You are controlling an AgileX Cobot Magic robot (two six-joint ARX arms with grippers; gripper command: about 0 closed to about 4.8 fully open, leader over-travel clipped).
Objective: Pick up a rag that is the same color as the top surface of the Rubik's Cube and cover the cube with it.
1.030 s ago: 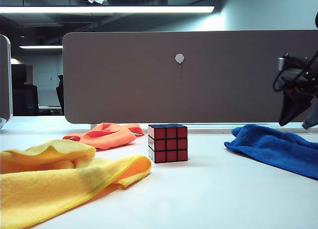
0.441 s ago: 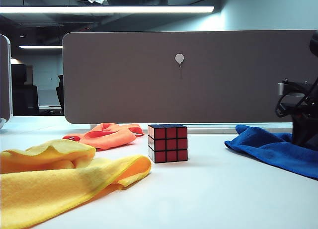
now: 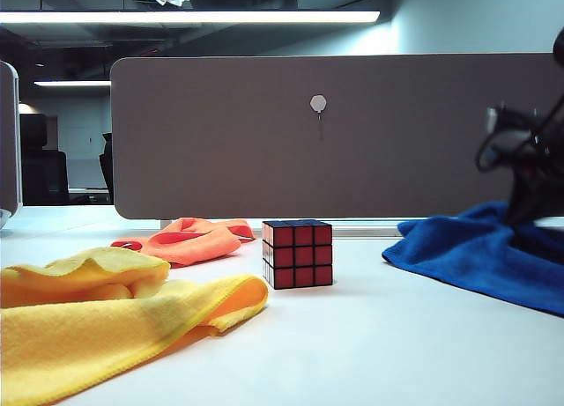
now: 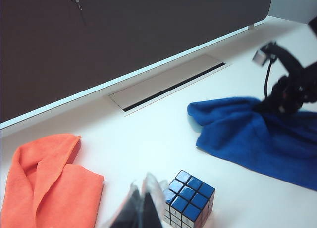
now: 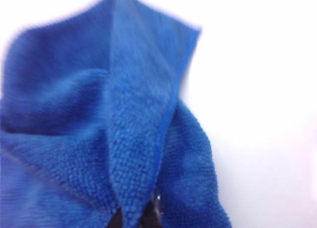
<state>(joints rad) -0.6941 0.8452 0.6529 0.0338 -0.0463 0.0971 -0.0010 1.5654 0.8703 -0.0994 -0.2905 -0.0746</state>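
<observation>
**A:** Is anything sitting in a container here?

**B:** No, everything lies straight on the white table (image 3: 370,335). The Rubik's Cube (image 3: 298,254) is the landmark: a small hard block with black grid lines, red squares on its sides and a dark blue top surface (image 4: 189,184).

**A:** And the rag?

**B:** The rag (image 3: 467,252) lies to the right of the cube, well apart from it. It is deep blue, soft and nubbly, a looped microfibre pile. One fold is pulled up into a sharp ridge.

**A:** Pulled up by what?

**B:** The right gripper (image 5: 136,219), at the far right of the cube. Its jaws are pinched together on that ridge of blue cloth.

**A:** The left gripper?

**B:** The left gripper (image 4: 142,208) hangs high above the table, well clear of the cube, with its two dark fingers pressed together and nothing between them.

**A:** Other cloths?

**B:** An orange cloth (image 3: 189,239), crumpled, lies left of the cube and a little behind it. A yellow cloth (image 3: 106,313), thick and folded over with a stitched hem, lies left of the cube and nearer the exterior camera.
</observation>
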